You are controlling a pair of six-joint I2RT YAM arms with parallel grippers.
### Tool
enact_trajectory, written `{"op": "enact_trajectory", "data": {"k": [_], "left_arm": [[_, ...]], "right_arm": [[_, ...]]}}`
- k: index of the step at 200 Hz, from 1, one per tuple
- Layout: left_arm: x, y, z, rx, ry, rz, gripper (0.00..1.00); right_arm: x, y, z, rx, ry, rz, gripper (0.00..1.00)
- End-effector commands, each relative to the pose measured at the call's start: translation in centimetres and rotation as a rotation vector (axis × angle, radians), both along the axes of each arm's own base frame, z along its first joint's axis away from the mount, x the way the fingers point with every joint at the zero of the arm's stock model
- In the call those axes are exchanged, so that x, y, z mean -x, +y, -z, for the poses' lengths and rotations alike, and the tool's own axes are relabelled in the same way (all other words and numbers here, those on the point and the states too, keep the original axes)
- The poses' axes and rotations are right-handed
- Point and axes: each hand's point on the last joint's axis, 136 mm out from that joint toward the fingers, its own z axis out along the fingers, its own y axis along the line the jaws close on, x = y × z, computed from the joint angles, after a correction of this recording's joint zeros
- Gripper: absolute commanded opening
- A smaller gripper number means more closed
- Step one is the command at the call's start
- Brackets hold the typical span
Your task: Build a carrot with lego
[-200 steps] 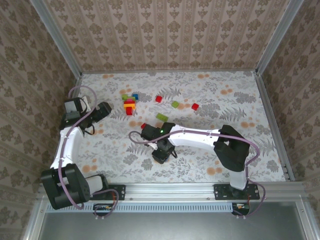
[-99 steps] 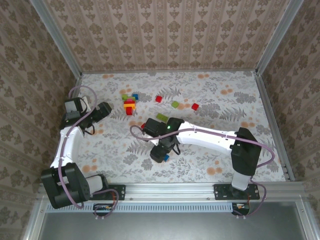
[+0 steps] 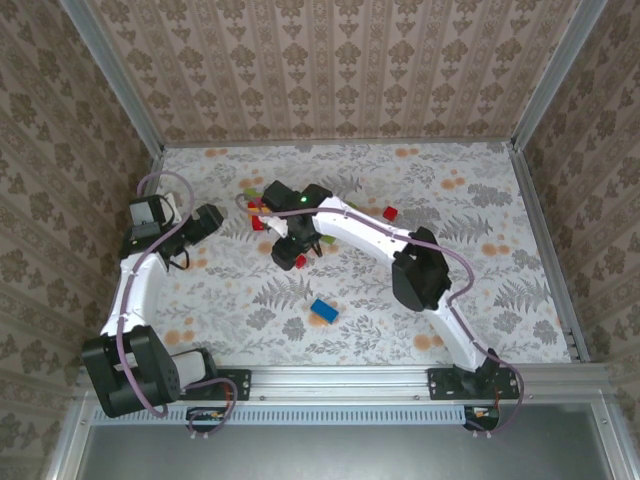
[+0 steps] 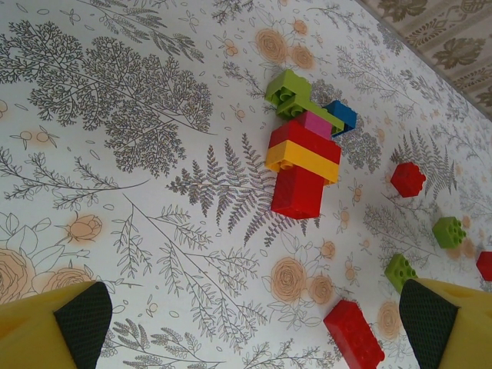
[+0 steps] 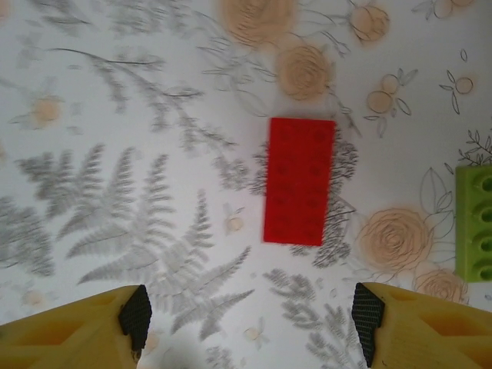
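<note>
The left pincer is seen spread wide, with nothing held between its yellow, black-padded fingers. It is held above the left part of the flowered desk, apart from every brick.

Ahead of it, in the left wrist view, a stack of lego is found lying on the desk. A red block is placed at the near end, followed by a yellow plate, a red plate and a magenta brick. A green brick is set at the far end, and a small blue brick is seen beside the green one. To the right of the stack, a red square brick, a green square brick and a second green piece are scattered loose.

The right pincer is likewise spread and empty, its arm stretched across the desk to a spot just beside the stack. Below it a red oblong brick is seen lying flat, just beyond the fingertips and not between them. A lime-green brick is cut off by the right edge of that view, near the red one but apart from it.

A blue oblong brick is left alone on the near middle of the desk, well apart from both pincers
</note>
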Motion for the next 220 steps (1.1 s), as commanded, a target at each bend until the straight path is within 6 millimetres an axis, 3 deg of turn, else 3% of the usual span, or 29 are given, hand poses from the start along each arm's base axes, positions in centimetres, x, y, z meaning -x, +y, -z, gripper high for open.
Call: {"op": "enact_trajectory", "data": {"k": [1, 39, 85, 133, 220], "left_arm": [[-0.2, -0.3, -1.0, -0.010, -0.026, 0.028, 1.00], [-0.2, -0.4, -1.0, -0.010, -0.029, 0.029, 1.00], [-0.3, -0.2, -1.0, -0.013, -0.027, 0.027, 1.00], [-0.3, -0.2, -0.9, -0.014, -0.026, 0.027, 1.00], [-0.4, -0.2, -0.9, -0.014, -0.026, 0.026, 1.00]], "right_arm": [[-0.1, -0.6, 1.2, 0.023, 0.080, -0.021, 0.72], [-1.0, -0.4, 3.8, 0.021, 0.119, -0.007, 0.71], [-1.3, 0.3, 5.3, -0.001, 0.146, 0.000, 0.70], [-1.8, 0.6, 6.1, -0.009, 0.151, 0.012, 0.66], [-2.1, 0.9, 6.8, -0.013, 0.165, 0.024, 0.46]]}}
